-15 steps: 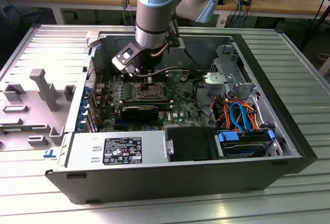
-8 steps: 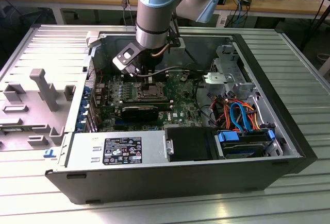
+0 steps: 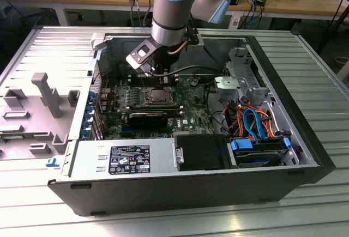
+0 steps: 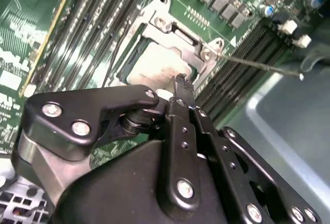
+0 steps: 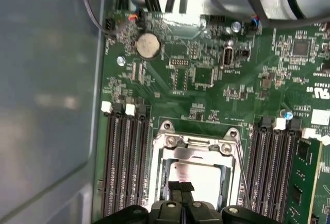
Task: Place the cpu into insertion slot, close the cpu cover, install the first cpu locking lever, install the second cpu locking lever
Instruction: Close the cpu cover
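The cpu lies in the insertion slot on the green board, its silver-grey top showing through the cut-out. The cpu cover lies flat over it as a silver frame; in the second wrist view the cover also rests down around the cpu. My gripper hovers just over the chip's edge, fingers shut together with nothing between them. Its tip sits close above the chip. A thin lever rod sticks out from one socket corner. Another lever runs along the socket's side.
Long black memory slots flank the socket on both sides. A coin battery and cables lie beyond it, next to the grey case wall. The power supply, black block and drive cage with orange and blue cables fill the case front.
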Robot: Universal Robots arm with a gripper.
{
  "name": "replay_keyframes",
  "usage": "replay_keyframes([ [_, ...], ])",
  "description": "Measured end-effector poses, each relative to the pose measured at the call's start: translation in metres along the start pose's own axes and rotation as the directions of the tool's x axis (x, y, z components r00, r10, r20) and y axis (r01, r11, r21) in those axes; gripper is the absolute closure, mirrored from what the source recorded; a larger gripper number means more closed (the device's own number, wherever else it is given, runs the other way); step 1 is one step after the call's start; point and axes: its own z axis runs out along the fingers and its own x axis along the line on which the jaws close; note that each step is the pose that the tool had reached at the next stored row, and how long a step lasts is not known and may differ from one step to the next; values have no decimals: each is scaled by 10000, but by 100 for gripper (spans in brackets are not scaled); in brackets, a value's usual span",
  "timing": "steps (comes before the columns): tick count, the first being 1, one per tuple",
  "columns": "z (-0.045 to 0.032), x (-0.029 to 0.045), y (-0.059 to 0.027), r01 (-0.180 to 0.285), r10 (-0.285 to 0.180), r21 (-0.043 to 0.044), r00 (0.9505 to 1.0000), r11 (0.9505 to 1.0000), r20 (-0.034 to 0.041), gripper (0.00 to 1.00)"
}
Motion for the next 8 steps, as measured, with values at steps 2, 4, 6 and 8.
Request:
replay_keyframes([
  [2,-64,4,18,5,-5,2,10000,10000,-44,89],
  [4,-137,13,13,4,-4,1,10000,10000,-53,89],
  [6,-217,21,7,7,-7,1,10000,10000,-58,89],
  [8,-260,25,3,8,-8,0,10000,10000,-69,89],
])
